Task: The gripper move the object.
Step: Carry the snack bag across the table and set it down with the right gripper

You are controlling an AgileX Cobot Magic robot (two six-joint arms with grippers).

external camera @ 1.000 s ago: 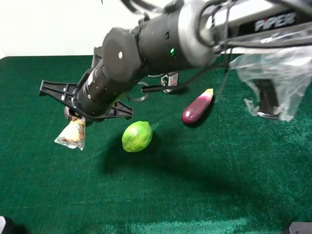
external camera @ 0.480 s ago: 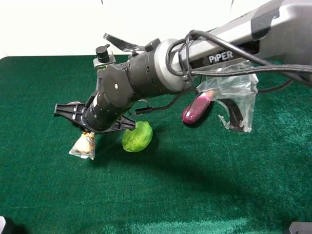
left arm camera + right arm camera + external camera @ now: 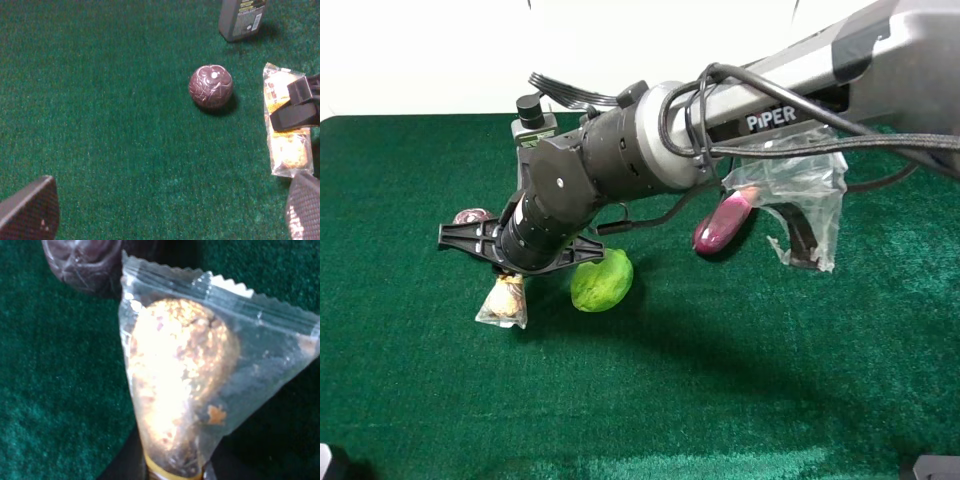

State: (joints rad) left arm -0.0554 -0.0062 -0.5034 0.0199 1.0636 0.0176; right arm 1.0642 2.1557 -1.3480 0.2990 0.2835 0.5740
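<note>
Green felt cloth (image 3: 740, 400) covers the table. Left of centre in the high view, the right gripper (image 3: 508, 262) has reached across from the right of the frame. Its jaws are pressed together on the packet (image 3: 504, 302), a clear crimped wrapper with a tan snack inside.

The packet lies across the jaws, its long axis pointing down the frame. From the left wrist camera the black fingers (image 3: 299, 107) cross it near its middle, so an end sticks out on each side. Whether its lower end touches the felt or is just above it I cannot tell.

The lime (image 3: 602, 282) lies just beside the packet on its right in the frame. The wrinkled purple ball (image 3: 470, 215) sits near it, up and to the left, and the eggplant (image 3: 722, 225) is well apart, right of centre.

The left gripper (image 3: 165, 212) has its fingers spread wide with nothing between them (only their tips show), and it stays apart from the packet. The right arm, then, is the one placed to carry the packet. In my judgement, a sideways move towards the right of the frame risks swinging the lower end into the lime.
</note>
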